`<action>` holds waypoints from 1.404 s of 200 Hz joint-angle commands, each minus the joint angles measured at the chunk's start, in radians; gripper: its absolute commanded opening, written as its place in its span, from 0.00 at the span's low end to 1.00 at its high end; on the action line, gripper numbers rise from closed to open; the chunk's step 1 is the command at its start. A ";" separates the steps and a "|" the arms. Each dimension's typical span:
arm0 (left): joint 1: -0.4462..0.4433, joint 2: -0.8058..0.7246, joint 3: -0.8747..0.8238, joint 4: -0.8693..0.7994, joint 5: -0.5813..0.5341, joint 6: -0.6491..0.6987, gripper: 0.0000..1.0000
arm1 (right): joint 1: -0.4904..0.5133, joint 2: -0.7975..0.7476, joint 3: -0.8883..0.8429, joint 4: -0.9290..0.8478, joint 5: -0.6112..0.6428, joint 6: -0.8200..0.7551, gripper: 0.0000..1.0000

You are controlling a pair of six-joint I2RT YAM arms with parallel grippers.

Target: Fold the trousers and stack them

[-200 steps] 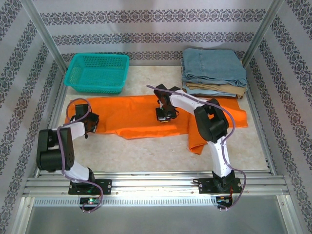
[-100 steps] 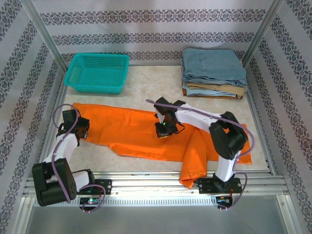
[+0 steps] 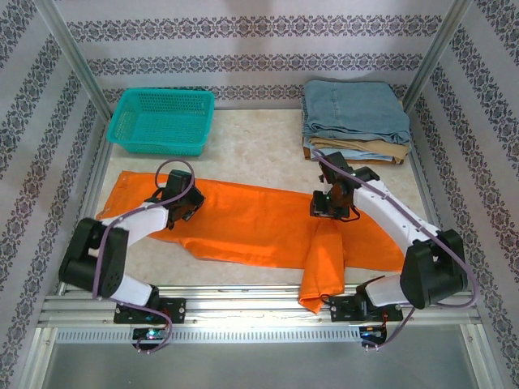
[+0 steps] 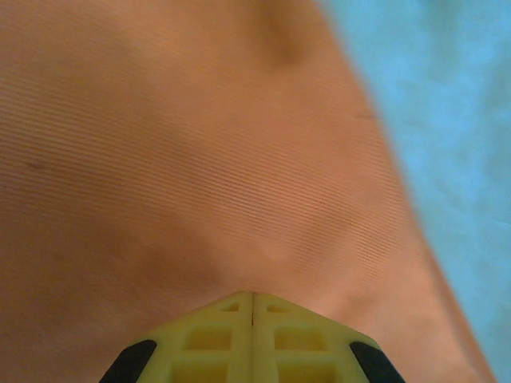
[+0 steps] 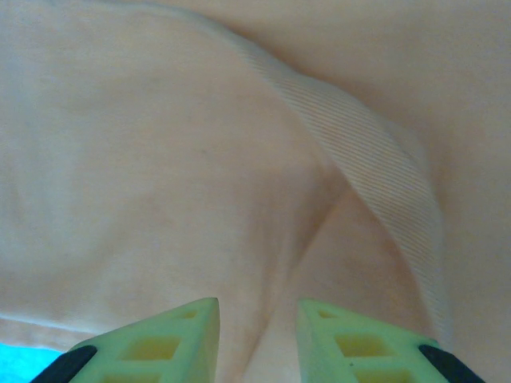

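The orange trousers point(image 3: 251, 223) lie spread across the table from left to right. One fold point(image 3: 319, 275) hangs toward the near edge. My left gripper point(image 3: 184, 206) moves just above their left part. In the left wrist view it point(image 4: 253, 295) is shut, its tips above the orange cloth point(image 4: 200, 159), and no fold shows between them. My right gripper point(image 3: 328, 208) stands over the trousers right of centre. In the right wrist view it point(image 5: 258, 319) is open above a crease in the cloth point(image 5: 160, 159), with a raised band point(image 5: 375, 183) running beside it.
A teal basket point(image 3: 158, 147) stands at the back left. At the back right lies a folded stack, light blue denim point(image 3: 355, 109) on top of a tan pair point(image 3: 361, 149). Bare table point(image 3: 259, 138) shows between them. A metal rail point(image 3: 259, 297) runs along the near edge.
My right gripper has moved right along the trousers and its jaws have parted. My left gripper has swung from the left end rightward over the cloth and stayed shut.
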 commanded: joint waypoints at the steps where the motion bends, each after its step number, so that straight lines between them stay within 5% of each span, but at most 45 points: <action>1: 0.055 0.040 -0.036 0.127 -0.080 -0.003 0.00 | -0.025 -0.042 -0.008 -0.039 0.027 -0.010 0.33; 60: 0.295 0.066 -0.063 0.087 -0.080 -0.041 0.00 | -0.061 -0.098 -0.075 -0.026 0.044 0.008 0.45; 116: 0.374 0.039 -0.049 -0.015 -0.130 -0.010 0.00 | 0.032 -0.159 -0.191 0.000 -0.122 0.054 0.51; 163: 0.440 -0.024 -0.088 0.002 -0.054 -0.032 0.00 | 0.141 -0.238 -0.280 0.019 -0.044 0.183 0.57; 178: 0.440 -0.031 -0.073 -0.002 -0.019 -0.023 0.00 | 0.143 -0.285 -0.337 0.066 -0.108 0.211 0.58; 221: 0.440 -0.062 -0.073 0.009 0.083 -0.027 0.00 | 0.179 -0.219 -0.435 0.206 -0.270 0.205 0.52; 245: 0.439 -0.102 -0.090 0.007 0.119 -0.052 0.00 | 0.184 -0.175 -0.433 0.205 -0.253 0.188 0.47; 281: 0.438 -0.173 -0.087 -0.036 0.121 -0.048 0.00 | 0.187 -0.219 -0.421 0.161 -0.219 0.188 0.23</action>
